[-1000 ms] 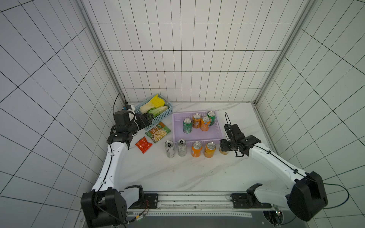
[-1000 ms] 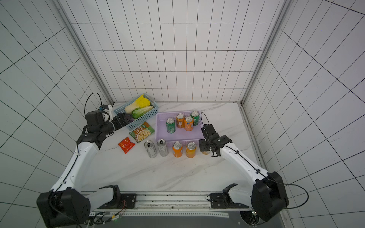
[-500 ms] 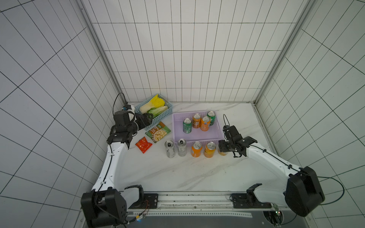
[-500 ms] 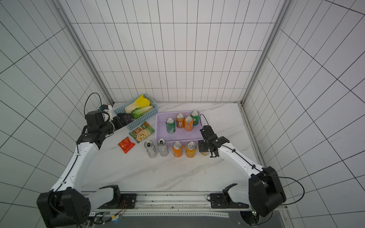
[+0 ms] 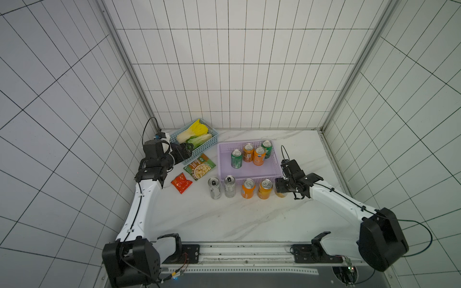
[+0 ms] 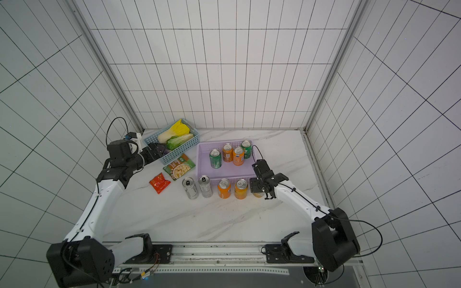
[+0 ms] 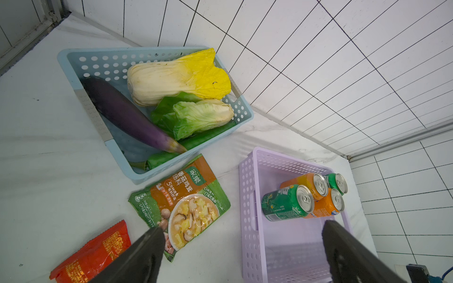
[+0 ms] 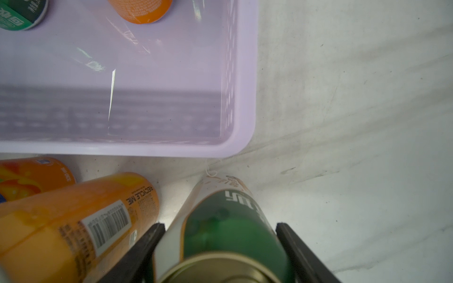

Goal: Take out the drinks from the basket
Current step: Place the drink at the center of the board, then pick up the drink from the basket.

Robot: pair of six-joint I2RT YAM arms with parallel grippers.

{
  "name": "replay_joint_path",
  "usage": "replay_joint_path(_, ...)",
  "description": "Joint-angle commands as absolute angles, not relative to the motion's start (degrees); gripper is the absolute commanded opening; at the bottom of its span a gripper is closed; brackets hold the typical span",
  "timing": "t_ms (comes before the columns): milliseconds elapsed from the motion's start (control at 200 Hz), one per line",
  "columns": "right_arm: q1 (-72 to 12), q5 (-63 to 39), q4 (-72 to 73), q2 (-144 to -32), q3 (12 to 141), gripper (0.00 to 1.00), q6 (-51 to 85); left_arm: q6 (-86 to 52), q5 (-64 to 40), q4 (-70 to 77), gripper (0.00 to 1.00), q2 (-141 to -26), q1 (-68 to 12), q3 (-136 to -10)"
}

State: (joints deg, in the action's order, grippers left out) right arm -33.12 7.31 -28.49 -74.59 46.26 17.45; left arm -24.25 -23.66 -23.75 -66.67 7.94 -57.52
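— Green-and-gold metal can with the silver top (image 8: 235, 213): where have you got it?

— Standing, as far as I can judge, on the white marbled tabletop (image 5: 224, 219) just outside the near right corner of the wide shallow lilac plastic basket with perforated sides (image 5: 220, 162). It ends the row along the basket's near wall: 2 slim silver-white cans (image 5: 214, 188), 2 orange cans (image 5: 248, 188), then this 1. My black parallel right gripper (image 8: 219, 226) straddles it from above.

— Clamped or let go?

— I cannot tell. The fingers (image 8: 147, 245) sit close on each side of the label, but whether they press, the right wrist view doesn't show.

— How do you finish it cleanly?

— I read this as the set-down. I'd spread the jaws fully before lifting, then rise straight up, so neither finger drags the can into the orange can just beside it. After that, 4 cans are left inside the basket, clustered toward its far wall: 2 green (image 5: 236, 158), 2 orange (image 5: 259, 155).

— Arm poses?

— My right arm reaches forward and low, wrist bent down over the can, by the basket's right wall. My left arm is stretched out on the basket's other side. Its gripper (image 7: 242, 226) has the jaws wide apart and holds nothing. It sits beside the small blue perforated basket of vegetables (image 5: 199, 152), aimed toward the lilac basket.
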Motion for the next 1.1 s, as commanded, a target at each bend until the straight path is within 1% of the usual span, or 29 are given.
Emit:
replay_joint_path(0,-33.66,7.99,-26.76,-73.8,45.48,0.76,18.04,-24.18,-23.97,-22.07,0.98,-67.01,8.21,-57.57)
replay_joint_path(415,-33.49,8.27,-29.82,-70.37,47.86,0.88,16.66,-24.17,-23.8,-22.13,0.98,-67.05,8.26,-57.57)
replay_joint_path(650,-32.17,5.74,-32.12,-68.14,50.78,0.94,15.92,-24.08,-23.76,-22.1,0.98,-67.13,8.28,-57.57)
replay_joint_path(825,-30.58,4.63,-33.25,-66.56,52.94,1.0,15.0,-24.08,-23.73,-22.2,0.98,-67.32,8.32,-57.63)
replay_joint_path(930,-28.57,2.6,-33.57,-65.71,54.28,0.99,14.42,-24.08,-23.78,-22.15,0.98,-67.41,8.33,-57.57)
replay_joint_path(1094,-23.24,-0.8,-33.57,-65.63,56.58,1.0,12.61,-24.08,-24.01,-22.16,0.98,-67.62,8.33,-57.57)
